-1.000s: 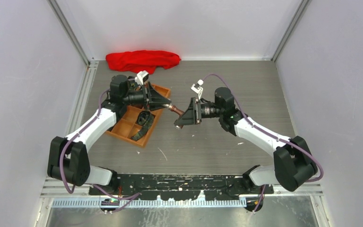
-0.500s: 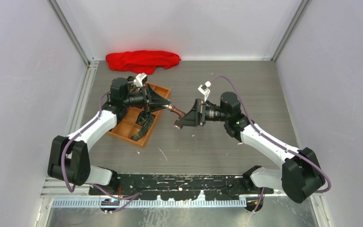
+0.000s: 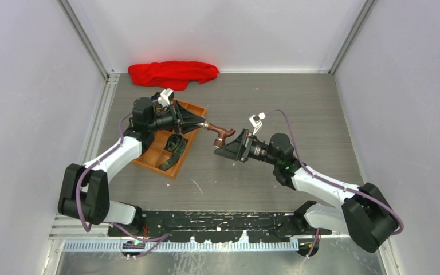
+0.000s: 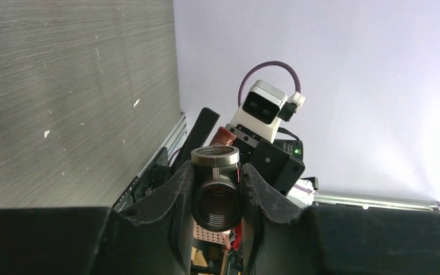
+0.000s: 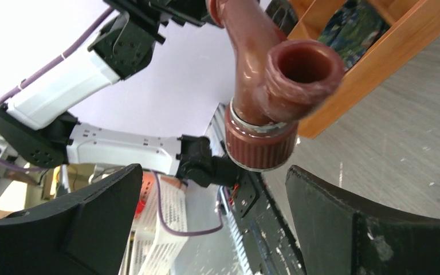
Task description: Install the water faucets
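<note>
currently, likely mid-air handover: left hand (image 3: 202, 124) pinching water faucet (image 3: 220, 133), right hand (image 3: 220, 151) spread beside; next, close on copper body.

Copper-brown faucet (image 5: 275, 86) fills the upper middle, open mouth facing the lens, ribbed collar underneath. Right gripper (image 5: 212, 172) has its black fingers (image 5: 91, 223) wide apart in the lower corners, not touching it. Orange tray (image 5: 378, 63) upper right, left arm (image 5: 63, 74) across the left side.

The grey, wood-grained table (image 3: 298, 103) carried a crumpled red cloth (image 3: 173, 73) at its far edge and, toward its left side, an orange compartmented tray (image 3: 150, 167) set askew.
</note>
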Controlling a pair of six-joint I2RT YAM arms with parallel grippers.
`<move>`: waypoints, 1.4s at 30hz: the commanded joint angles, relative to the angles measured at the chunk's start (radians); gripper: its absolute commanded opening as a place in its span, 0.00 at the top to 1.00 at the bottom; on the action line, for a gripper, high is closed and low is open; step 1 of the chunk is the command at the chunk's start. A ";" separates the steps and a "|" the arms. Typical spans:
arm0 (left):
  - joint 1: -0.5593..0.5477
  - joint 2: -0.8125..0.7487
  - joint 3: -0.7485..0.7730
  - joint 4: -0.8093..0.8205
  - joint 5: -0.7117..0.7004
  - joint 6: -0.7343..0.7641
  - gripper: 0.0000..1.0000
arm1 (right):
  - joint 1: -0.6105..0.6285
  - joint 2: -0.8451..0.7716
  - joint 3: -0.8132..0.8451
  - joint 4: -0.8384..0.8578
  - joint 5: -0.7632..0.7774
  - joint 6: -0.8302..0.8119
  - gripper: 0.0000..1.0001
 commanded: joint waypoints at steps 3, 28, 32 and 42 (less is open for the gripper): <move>0.006 -0.012 -0.009 0.124 -0.015 -0.052 1.00 | 0.003 -0.090 -0.036 0.052 0.196 -0.089 0.00; 0.006 -0.020 0.029 -0.088 -0.026 0.118 1.00 | 0.094 -0.107 0.139 0.085 0.234 -0.270 0.00; 0.006 -0.027 0.038 -0.099 -0.009 0.118 1.00 | 0.093 -0.084 0.297 -0.263 0.300 -0.414 0.00; 0.005 -0.044 0.053 -0.148 -0.005 0.133 1.00 | 0.095 -0.178 0.314 -0.442 0.333 -0.619 0.00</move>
